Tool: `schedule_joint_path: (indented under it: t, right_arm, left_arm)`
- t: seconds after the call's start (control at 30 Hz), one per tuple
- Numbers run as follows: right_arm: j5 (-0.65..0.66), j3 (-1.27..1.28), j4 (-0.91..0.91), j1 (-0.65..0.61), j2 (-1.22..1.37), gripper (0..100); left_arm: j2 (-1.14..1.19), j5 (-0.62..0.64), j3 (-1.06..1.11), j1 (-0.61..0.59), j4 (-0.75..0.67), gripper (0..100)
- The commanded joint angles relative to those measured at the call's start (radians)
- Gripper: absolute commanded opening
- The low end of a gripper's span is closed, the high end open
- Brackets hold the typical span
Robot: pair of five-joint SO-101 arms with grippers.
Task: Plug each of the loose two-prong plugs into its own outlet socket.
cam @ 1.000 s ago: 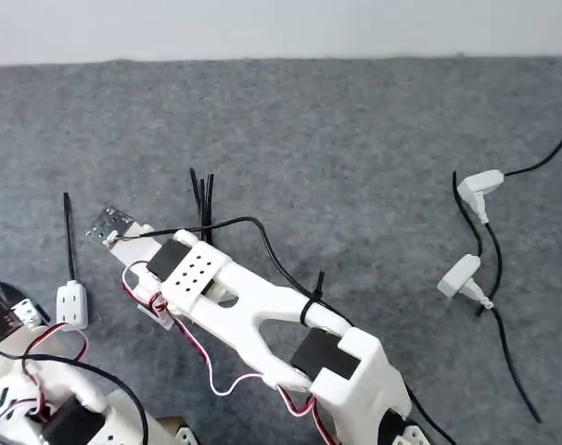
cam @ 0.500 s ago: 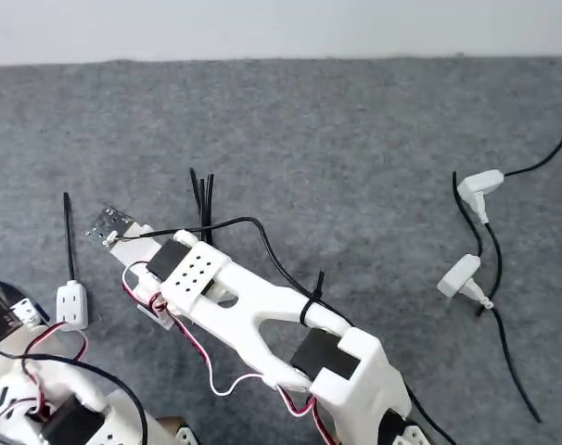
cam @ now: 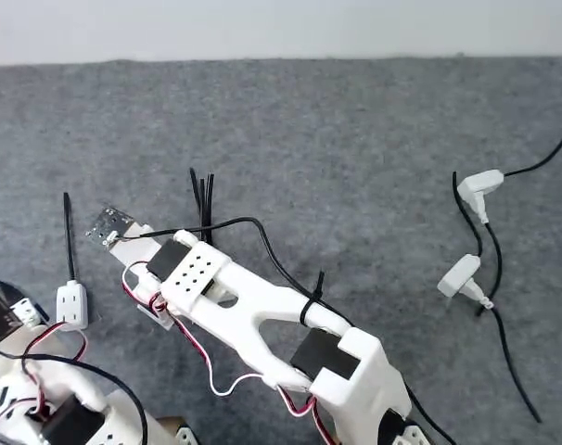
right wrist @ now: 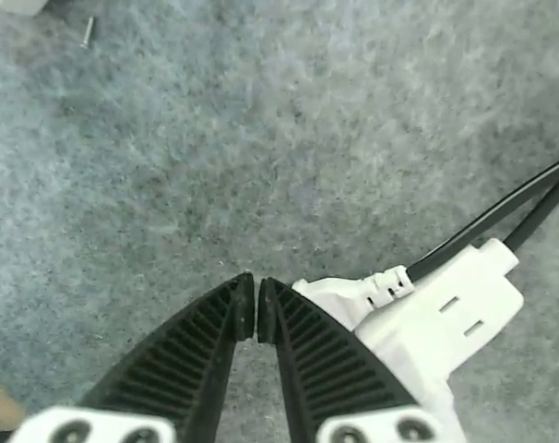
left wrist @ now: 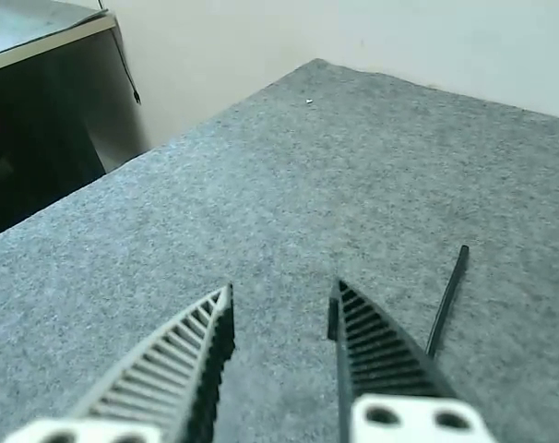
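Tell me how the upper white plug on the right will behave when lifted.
The plug looks small and moulded, so probably light and stiff. Its black cord bends loosely, so it will likely trail and tug. The grey mat should resist sliding.

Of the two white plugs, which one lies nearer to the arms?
The front plug, the lower one in the high view; the other plug lies farther back, away from the arms.
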Motion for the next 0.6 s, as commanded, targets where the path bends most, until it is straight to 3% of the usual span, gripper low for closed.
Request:
schedule_joint_path:
  t: [0.0, 0.57]
  right_arm:
    - [-0.008, -0.006, -0.010, 0.002, -0.004, 0.9]
    - [-0.008, 0.018, -0.015, 0.001, -0.005, 0.9]
  left_arm:
    - [-0.005, 0.011, -0.004, -0.003, -0.032, 16]
    - [-0.005, 0.011, 0.028, 0.002, -0.072, 16]
